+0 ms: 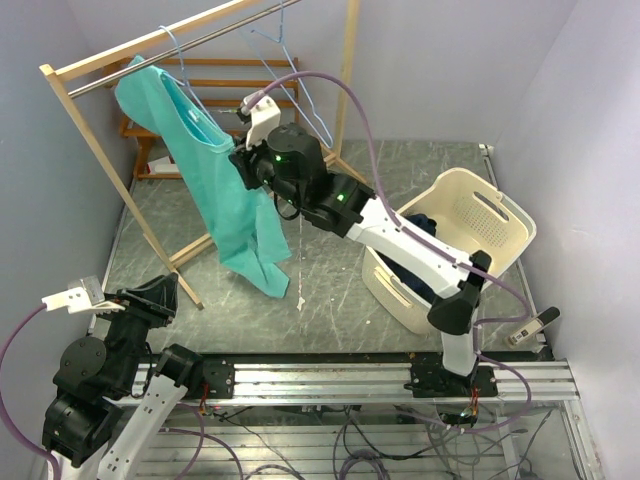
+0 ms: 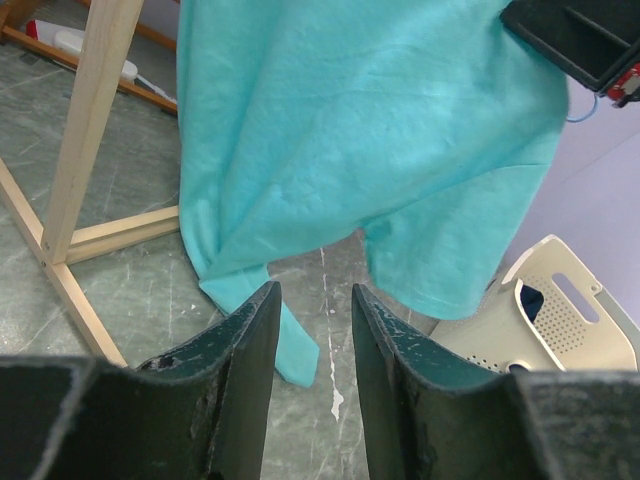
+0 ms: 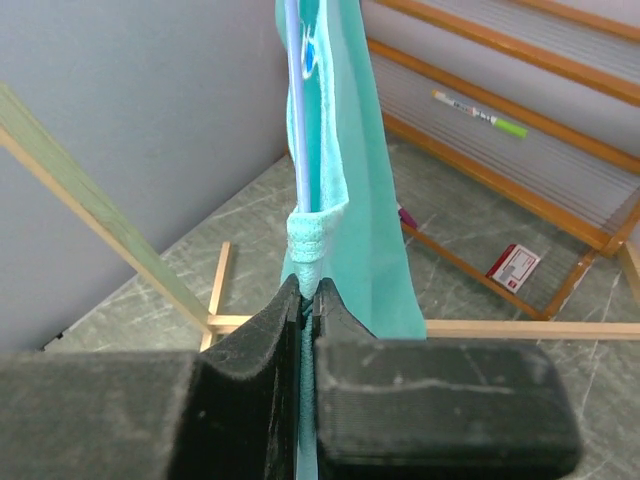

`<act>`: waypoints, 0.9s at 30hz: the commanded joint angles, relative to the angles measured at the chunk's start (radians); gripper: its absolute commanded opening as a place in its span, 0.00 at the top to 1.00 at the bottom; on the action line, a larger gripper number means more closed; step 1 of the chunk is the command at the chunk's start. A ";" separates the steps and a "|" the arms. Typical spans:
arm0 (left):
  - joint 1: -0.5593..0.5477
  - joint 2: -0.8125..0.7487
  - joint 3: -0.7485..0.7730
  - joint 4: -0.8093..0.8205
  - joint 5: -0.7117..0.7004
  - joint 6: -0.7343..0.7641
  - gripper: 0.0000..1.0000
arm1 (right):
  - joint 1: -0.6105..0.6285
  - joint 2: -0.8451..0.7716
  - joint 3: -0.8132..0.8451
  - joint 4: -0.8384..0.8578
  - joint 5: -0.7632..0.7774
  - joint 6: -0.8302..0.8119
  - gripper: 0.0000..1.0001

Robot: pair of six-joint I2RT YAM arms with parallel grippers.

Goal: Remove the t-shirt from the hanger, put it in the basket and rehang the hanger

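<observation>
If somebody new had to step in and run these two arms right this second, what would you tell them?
Right gripper: shut on an edge of the teal cotton t-shirt, just below the pale blue wire hanger.
Left gripper: open, empty, low, facing the shirt's bottom.
The shirt hangs on the hanger, on the rail of the wooden rack.
Done: shirt gripped.
Left: pull it off the hanger.

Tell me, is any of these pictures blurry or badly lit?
Top external view: evenly lit and sharp, no glare on the teal fabric t-shirt. Left wrist view: the dark left gripper fingers loom large and slightly soft. Right wrist view: the black right gripper fingers fill the bottom, dim.
</observation>
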 commanded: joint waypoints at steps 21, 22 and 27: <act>-0.010 -0.005 0.006 0.019 0.011 0.015 0.43 | -0.052 -0.482 -0.341 0.101 -0.091 0.042 1.00; -0.009 -0.005 0.008 0.022 0.021 0.020 0.42 | -0.052 -0.520 -0.393 0.075 -0.126 0.054 1.00; -0.010 -0.005 -0.010 0.124 0.180 0.117 0.35 | -0.051 -0.704 -0.560 -0.075 -0.287 0.098 1.00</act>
